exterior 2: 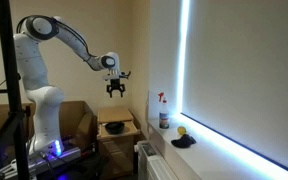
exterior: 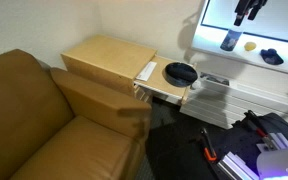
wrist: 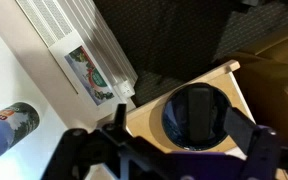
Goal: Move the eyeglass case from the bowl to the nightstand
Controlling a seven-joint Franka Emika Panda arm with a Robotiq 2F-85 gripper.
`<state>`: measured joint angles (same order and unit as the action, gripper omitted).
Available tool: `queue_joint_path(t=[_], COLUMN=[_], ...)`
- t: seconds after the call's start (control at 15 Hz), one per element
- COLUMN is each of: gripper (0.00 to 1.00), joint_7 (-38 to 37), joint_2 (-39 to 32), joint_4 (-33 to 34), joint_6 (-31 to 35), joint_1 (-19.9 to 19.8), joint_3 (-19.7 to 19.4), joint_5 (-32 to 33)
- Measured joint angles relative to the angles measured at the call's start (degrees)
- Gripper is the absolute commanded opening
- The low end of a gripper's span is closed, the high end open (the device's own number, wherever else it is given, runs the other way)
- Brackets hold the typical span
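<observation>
Spread apart and gripping nothing, the pincer (wrist: pixel 172 135) fills the bottom of the wrist view, its two dark fingers blurred and cut off by the lower edge. In an exterior view it (exterior 2: pixel 116 88) hangs high over the furniture, well clear of everything; in the other it is clipped by the top edge.

Straight beneath it stands the bowl (wrist: pixel 197 115), and inside lies the eyeglass case (wrist: pixel 197 108), a dark oblong that hardly stands out from the dark bowl. From the side (exterior 2: pixel 114 127) only the rim shows and the case cannot be seen. The bowl stands on the nightstand's pulled-out shelf, with bare wood left along the edges.

Beyond the nightstand's edge runs a white radiator (wrist: pixel 84 40). Farther off, on the windowsill, stand a spray bottle (exterior 2: pixel 163 118), a small yellow thing (exterior 2: pixel 182 131) and a dark lump (exterior 2: pixel 182 141), too small to identify.
</observation>
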<state>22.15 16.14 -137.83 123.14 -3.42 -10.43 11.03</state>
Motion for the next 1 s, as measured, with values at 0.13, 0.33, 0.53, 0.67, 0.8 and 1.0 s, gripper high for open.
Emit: queue_joint_path(t=[0.13,0.33,0.53,0.67,0.8,1.0], gripper=[1.00,1.00,1.00,1.00,1.00,1.00], joint_7=[0.0,1.1,5.1,7.2,10.4,12.2], joint_2=[0.0,-0.7,-4.7,-9.0,-13.6,-17.4], joint_4=[0.0,0.0,-0.2,-0.6,-1.3,-1.5], joint_6=[0.0,0.0,0.7,3.8,9.5,13.2], joint_1=[0.0,0.2,1.8,2.4,2.4,2.3], joint_3=[0.0,0.5,2.1,3.0,3.4,3.4], joint_5=[0.0,0.0,0.8,3.0,4.3,4.3])
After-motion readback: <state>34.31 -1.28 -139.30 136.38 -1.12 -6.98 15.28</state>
